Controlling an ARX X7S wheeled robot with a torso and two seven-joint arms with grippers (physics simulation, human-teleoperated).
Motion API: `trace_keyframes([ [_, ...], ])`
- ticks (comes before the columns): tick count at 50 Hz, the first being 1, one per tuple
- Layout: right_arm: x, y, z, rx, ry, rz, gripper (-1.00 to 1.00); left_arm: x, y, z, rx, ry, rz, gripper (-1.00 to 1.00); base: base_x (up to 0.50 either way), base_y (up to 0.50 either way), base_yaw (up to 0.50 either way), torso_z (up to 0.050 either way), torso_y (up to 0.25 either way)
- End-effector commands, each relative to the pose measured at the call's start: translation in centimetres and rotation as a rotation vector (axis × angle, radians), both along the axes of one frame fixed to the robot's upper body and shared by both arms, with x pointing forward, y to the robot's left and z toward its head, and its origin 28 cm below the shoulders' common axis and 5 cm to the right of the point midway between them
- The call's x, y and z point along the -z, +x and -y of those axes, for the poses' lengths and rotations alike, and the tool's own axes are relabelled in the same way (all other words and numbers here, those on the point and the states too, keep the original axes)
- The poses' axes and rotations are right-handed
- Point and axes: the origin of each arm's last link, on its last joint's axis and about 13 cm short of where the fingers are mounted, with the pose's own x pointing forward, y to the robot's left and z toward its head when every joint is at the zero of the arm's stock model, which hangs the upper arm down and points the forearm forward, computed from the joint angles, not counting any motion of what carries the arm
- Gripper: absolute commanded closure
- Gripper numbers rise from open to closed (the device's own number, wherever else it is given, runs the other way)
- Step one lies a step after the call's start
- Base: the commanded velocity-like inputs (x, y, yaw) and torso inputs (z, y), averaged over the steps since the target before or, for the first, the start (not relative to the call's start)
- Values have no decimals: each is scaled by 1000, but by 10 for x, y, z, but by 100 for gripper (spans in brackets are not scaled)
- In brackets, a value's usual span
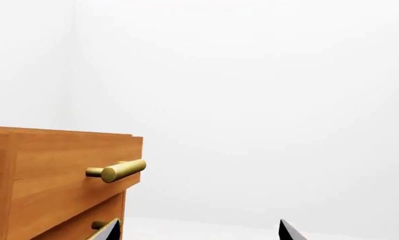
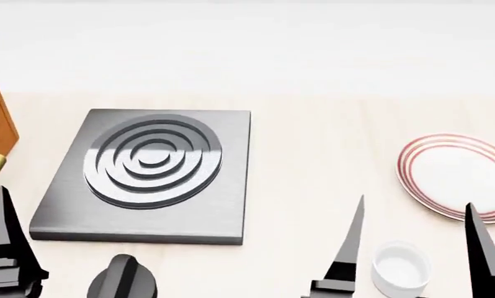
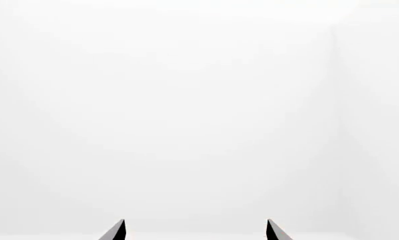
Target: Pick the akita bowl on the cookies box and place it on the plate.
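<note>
The akita bowl and the cookies box are out of view in every frame. In the head view the plate, white with thin red rings, lies on the table at the right. My right gripper is open near the front edge, its two dark fingertips well apart and nothing between them. It stands just short of the plate, to the plate's left. The right wrist view shows the same gripper open against a blank white wall. My left gripper is open too, with nothing between its fingers. One of its fingers shows at the far left of the head view.
A dark square stove plate with raised rings lies left of centre, a black knob in front of it. A small plain white cup stands on the table below my right fingertips. A wooden drawer cabinet with a brass handle stands at the left.
</note>
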Motion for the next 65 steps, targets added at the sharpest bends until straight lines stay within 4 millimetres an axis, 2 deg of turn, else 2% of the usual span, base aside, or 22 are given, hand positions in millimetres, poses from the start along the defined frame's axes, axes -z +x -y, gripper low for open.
trace_keyframes([
  [1,-4,-3,1,-13,-5,20,-100,-2,0,-3,-10,-4,13,-100,500,0,0,0,0],
  [9,-1,-3,2,-13,3,18,-100,-1,0,-3,-10,-5,11,-100,250,0,0,0,0],
  [28,-5,-4,4,-16,5,21,-100,0,-1,-3,-6,-5,8,-100,-152,-500,0,0,0],
  [65,-3,-4,4,-29,-12,28,-100,1,0,-3,-3,-2,3,-100,-11,-500,0,0,0],
])
